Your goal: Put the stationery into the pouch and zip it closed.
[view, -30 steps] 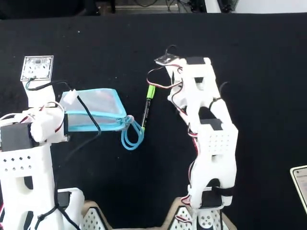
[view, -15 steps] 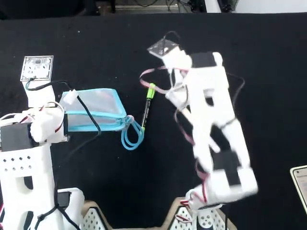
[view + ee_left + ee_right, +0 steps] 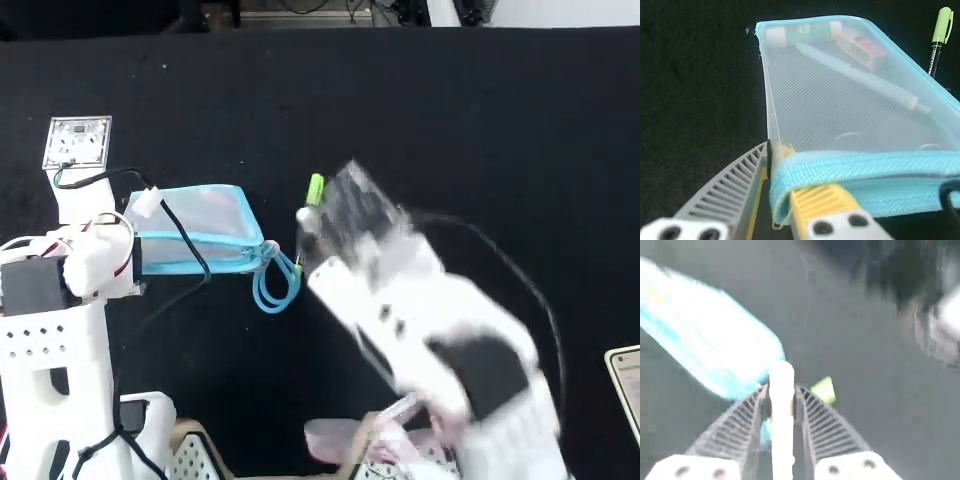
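Note:
A translucent pouch (image 3: pixel 205 228) with cyan trim lies at the table's left, its cyan loop (image 3: pixel 275 285) trailing toward the middle. My left gripper (image 3: pixel 137 255) is shut on the pouch's (image 3: pixel 840 105) end edge (image 3: pixel 777 157). Inside lie a glue stick (image 3: pixel 800 34), an eraser (image 3: pixel 862 47) and a pale pen (image 3: pixel 855 75). A green-capped pen (image 3: pixel 314 189) (image 3: pixel 940 30) lies on the table beside the pouch. My right gripper (image 3: pixel 306 222) hovers, blurred, over that pen next to the loop. In the right wrist view it (image 3: pixel 781 385) appears shut on a white stick, with the pouch (image 3: pixel 705 340) and green cap (image 3: pixel 822 389) beyond.
A black cloth covers the table (image 3: pixel 480 120). The left arm's black cable (image 3: pixel 185 240) runs across the pouch. A pale card (image 3: pixel 626 385) lies at the right edge. Open cloth stretches behind and to the right of the pouch.
The right arm has swung fast from the right of the green-capped pen, up and left, and now hangs over the pen beside the loop. The left arm and pouch have stayed put.

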`<state>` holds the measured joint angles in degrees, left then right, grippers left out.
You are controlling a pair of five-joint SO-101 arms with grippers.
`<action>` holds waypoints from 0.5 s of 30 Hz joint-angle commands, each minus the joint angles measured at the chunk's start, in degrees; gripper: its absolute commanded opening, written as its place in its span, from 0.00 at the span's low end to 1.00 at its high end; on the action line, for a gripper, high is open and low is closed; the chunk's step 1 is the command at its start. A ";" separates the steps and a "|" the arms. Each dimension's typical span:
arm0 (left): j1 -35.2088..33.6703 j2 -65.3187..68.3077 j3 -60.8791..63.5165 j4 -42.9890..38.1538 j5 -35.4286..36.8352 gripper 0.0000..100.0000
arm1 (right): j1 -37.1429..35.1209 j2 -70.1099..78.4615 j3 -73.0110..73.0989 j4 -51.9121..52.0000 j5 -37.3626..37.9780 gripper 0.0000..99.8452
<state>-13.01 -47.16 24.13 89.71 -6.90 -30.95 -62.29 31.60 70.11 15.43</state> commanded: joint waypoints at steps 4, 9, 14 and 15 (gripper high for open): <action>-0.31 0.26 -0.13 -0.79 0.53 0.03 | -16.62 -24.66 12.26 -21.80 -4.75 0.01; -0.31 0.26 -0.13 -0.79 0.53 0.03 | -22.15 -30.81 19.82 -34.73 -4.75 0.01; -0.31 0.26 -0.13 -0.79 0.53 0.03 | -23.56 -31.43 28.44 -46.33 -4.75 0.01; -0.31 0.26 -0.13 -0.79 0.53 0.03 | -23.56 -31.43 30.29 -48.44 -4.75 0.01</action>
<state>-13.01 -47.16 24.13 89.71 -6.90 -53.71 -93.41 57.01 30.55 11.12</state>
